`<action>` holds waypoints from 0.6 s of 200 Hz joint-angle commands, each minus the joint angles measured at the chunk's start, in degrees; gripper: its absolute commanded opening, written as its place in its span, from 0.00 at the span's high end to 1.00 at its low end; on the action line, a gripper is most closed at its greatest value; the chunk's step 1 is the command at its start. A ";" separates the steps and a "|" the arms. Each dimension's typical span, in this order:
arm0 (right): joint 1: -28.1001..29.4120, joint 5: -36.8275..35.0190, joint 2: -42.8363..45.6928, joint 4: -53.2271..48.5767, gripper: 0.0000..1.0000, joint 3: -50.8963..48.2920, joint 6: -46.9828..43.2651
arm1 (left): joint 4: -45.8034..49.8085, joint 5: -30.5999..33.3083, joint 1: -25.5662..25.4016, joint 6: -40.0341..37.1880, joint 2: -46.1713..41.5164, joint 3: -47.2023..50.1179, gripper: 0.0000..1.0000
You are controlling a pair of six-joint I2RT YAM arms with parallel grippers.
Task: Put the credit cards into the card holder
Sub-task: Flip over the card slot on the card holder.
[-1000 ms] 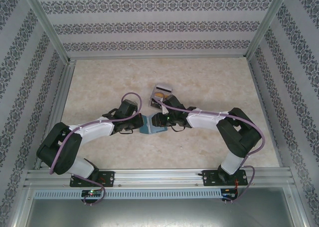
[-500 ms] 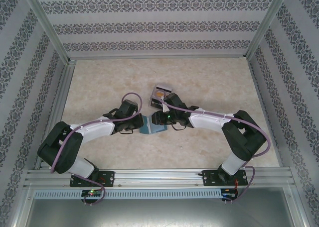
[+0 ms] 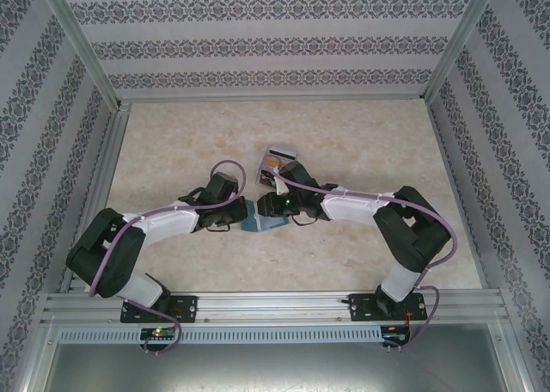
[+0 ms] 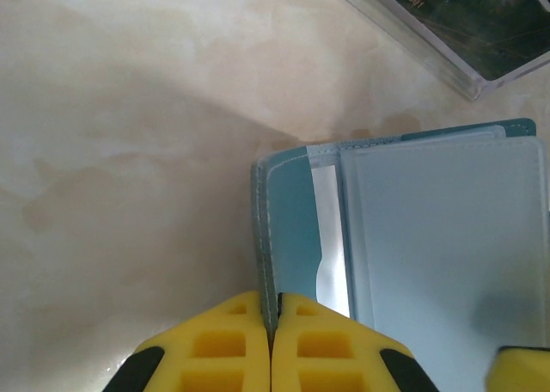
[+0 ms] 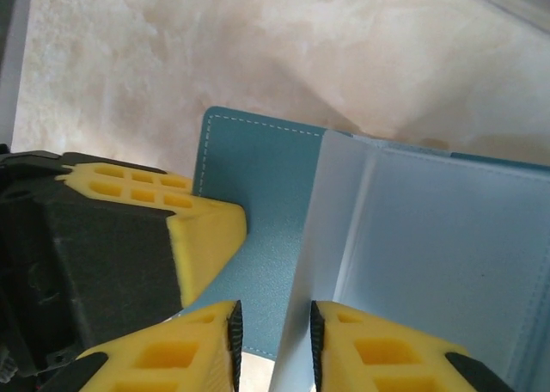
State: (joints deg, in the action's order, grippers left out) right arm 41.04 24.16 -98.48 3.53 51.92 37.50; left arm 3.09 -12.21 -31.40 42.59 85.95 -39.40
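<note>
Table (image 3: 172,143): pale beige marbled top with a faint sheen. Two items lie directly on it.

Card holder (image 3: 265,225): near the centre, lying open, teal cover against the surface, pale blue-grey pocket pages facing up.

Clear box (image 3: 277,162) holding cards: just beyond the card holder, on the far side. The left wrist view shows a strip of bare table between them.

Teal card holder (image 4: 290,229) open on the table (image 4: 129,151), pale pocket pages (image 4: 447,254) up, one seemingly lifted.
</note>
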 commanded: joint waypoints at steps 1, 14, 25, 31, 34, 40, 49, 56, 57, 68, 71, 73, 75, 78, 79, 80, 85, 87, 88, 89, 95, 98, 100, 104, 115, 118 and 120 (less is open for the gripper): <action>0.02 2.07 -1.14 2.54 0.69 0.74 1.21 | -1.42 -0.65 0.11 0.83 0.99 0.19 1.00; -0.13 2.62 -1.36 3.42 0.71 0.43 1.65 | -1.76 -0.11 0.09 1.09 0.76 0.71 1.00; -0.30 2.98 -1.29 4.23 0.73 0.07 2.11 | -1.95 -0.16 0.18 1.09 0.80 0.77 1.00; -0.41 3.27 -1.20 4.69 0.73 -0.14 2.33 | -1.65 -0.27 0.20 0.99 0.73 0.51 1.00; -0.43 3.46 -1.19 4.87 0.73 -0.22 2.52 | -1.52 -0.27 0.17 0.90 0.79 0.47 1.00; -0.52 3.81 -1.04 5.06 0.70 -0.26 2.81 | -1.30 -0.21 0.19 0.87 0.59 0.46 1.00; -0.69 4.36 -0.63 5.59 0.59 -0.45 3.16 | -1.19 0.13 0.20 0.85 0.45 0.59 1.00; -0.76 4.73 -0.12 6.32 0.55 -0.79 3.42 | -1.24 0.34 0.20 0.83 0.43 0.64 1.00; -0.73 4.74 -0.04 6.45 0.55 -0.83 3.44 | -1.20 0.34 0.20 0.83 0.39 0.64 1.00; -0.82 5.02 0.39 7.05 0.54 -1.12 3.66 | -0.91 0.30 0.18 0.55 0.48 0.42 1.00; -0.86 5.20 0.40 7.16 0.54 -1.12 3.71 | -0.75 0.34 0.16 0.50 0.46 0.41 1.00; -0.93 5.31 0.35 7.19 0.54 -1.08 3.74 | -0.73 0.27 0.17 0.48 0.45 0.38 1.00; -0.95 5.46 0.31 7.23 0.54 -1.04 3.80 | -0.68 0.26 0.19 0.46 0.45 0.38 1.00; -0.96 5.72 0.16 7.27 0.54 -0.89 3.79 | -0.66 0.27 0.26 0.50 0.40 0.37 1.00; -0.96 5.85 0.10 7.37 0.54 -0.87 3.84 | -0.65 0.30 0.23 0.53 0.38 0.37 1.00; -0.96 5.92 0.03 7.37 0.54 -0.82 3.87 | -0.68 0.28 0.21 0.55 0.37 0.42 1.00; -1.04 6.41 -0.42 7.49 0.54 -0.64 4.04 | -0.78 0.41 0.27 0.64 0.25 0.55 1.00; -1.02 6.66 -0.58 7.71 0.54 -0.61 4.16 | -0.91 0.47 0.28 0.72 0.20 0.62 1.00; -1.03 6.72 -0.67 7.80 0.54 -0.60 4.20 | -0.90 0.49 0.24 0.77 0.19 0.67 1.00; -1.04 6.83 -0.75 7.94 0.54 -0.64 4.27 | -0.90 0.51 0.22 0.80 0.14 0.70 1.00; -1.11 7.71 -1.28 9.01 0.54 -0.68 4.90 | -1.34 0.60 0.28 0.97 0.09 0.87 1.00; -1.13 8.12 -1.62 9.76 0.54 -0.77 5.26 | -1.60 0.53 0.26 1.06 0.09 0.99 1.00; -1.13 8.52 -1.85 10.23 0.54 -0.83 5.51 | -1.75 0.48 0.23 1.08 0.09 0.99 1.00; -1.16 9.16 -2.27 11.29 0.55 -0.98 6.07 | -1.88 0.29 0.28 1.09 0.09 1.01 1.00; -1.13 10.60 -3.63 13.56 0.56 -0.95 7.50 | -1.95 -0.16 0.30 1.16 0.11 0.90 1.00; -1.13 10.94 -4.01 14.07 0.56 -0.88 7.73 | -1.96 -0.26 0.29 1.30 0.09 0.90 1.00; -1.09 11.09 -4.25 14.36 0.56 -0.86 8.07 | -1.95 -0.31 0.28 1.30 -0.02 0.94 1.00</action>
State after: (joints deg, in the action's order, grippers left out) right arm 40.45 30.81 -99.83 11.68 51.62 42.24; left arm 2.24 -12.38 -31.40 42.78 86.02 -39.24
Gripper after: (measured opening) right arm 0.449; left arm 0.068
